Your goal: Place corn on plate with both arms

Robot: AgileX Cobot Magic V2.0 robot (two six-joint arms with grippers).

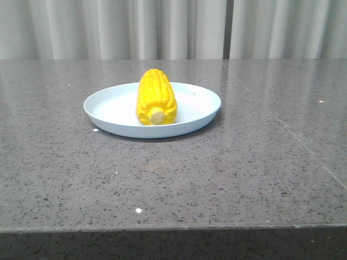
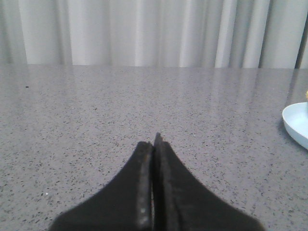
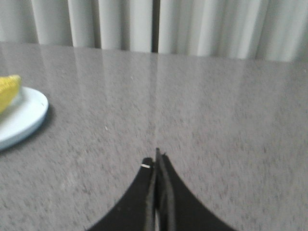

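The yellow corn [image 1: 156, 98] lies on the pale blue plate [image 1: 105, 105] in the middle of the table, its pale stub end towards the front. Neither arm shows in the front view. My left gripper [image 2: 154, 143] is shut with nothing between its fingers, well above bare table, and the plate's rim [image 2: 294, 123] shows at the edge of its view. My right gripper [image 3: 156, 161] is also shut and empty over bare table, well apart from the plate [image 3: 24, 118] and the corn's tip [image 3: 8, 90].
The grey speckled stone table [image 1: 244, 162] runs to a front edge near the bottom of the front view. Pale curtains [image 1: 173, 27] hang behind the table.
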